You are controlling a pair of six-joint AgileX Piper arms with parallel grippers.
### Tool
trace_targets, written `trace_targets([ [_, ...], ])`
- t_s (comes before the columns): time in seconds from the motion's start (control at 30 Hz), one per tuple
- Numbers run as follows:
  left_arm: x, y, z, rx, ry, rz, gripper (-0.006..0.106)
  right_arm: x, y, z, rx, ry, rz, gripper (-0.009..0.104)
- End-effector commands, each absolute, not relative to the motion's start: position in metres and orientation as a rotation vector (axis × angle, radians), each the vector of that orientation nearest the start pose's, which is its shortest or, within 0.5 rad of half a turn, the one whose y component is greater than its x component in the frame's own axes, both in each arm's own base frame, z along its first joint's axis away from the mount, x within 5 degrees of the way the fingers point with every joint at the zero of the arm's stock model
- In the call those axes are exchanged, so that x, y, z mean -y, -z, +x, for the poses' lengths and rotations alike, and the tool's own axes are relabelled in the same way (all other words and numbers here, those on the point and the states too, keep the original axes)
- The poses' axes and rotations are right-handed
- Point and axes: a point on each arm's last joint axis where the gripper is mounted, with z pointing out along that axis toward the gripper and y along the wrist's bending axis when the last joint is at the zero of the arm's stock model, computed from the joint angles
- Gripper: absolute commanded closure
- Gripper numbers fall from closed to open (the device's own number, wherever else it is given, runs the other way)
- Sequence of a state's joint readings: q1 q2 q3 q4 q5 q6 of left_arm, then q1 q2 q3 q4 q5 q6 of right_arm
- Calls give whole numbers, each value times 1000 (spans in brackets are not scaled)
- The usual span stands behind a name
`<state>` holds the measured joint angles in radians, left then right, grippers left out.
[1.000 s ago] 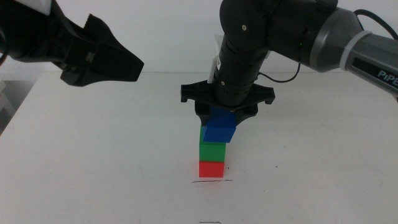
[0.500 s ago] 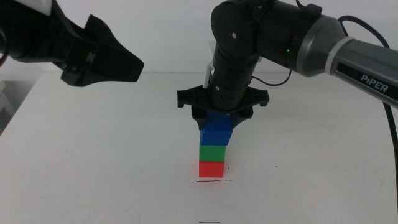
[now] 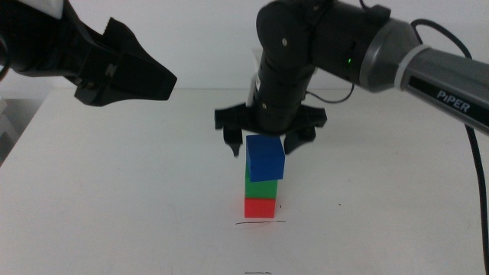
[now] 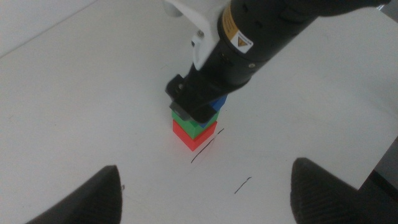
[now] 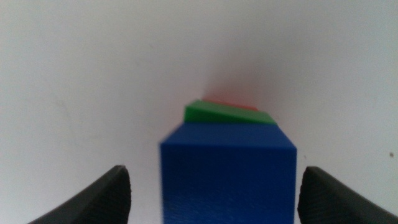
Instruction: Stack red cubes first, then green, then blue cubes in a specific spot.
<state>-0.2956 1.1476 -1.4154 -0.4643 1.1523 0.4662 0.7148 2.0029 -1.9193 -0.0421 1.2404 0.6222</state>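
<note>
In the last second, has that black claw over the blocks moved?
Yes. The right gripper has opened and let go of the blue cube, which now sits free on the green cube.

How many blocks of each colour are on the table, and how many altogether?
Red cube: 1
Green cube: 1
Blue cube: 1
Total: 3, all in one stack.

"PiPER" on right arm [image 3: 451,80] sleeve
</note>
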Motion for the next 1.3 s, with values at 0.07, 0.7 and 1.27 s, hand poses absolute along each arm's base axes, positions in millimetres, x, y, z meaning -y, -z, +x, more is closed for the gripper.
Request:
trace_targets([
  [0.07,97,-462,181,-2059,539,799,9,-272,-355,325,-2704,-333,-160,13],
  [0.7,97,-462,181,-2060,539,800,9,-102,-460,277,-2376,-278,-54,13],
  [1.27,97,-462,181,-2060,539,800,9,-10,-472,184,-2130,-159,175,14],
])
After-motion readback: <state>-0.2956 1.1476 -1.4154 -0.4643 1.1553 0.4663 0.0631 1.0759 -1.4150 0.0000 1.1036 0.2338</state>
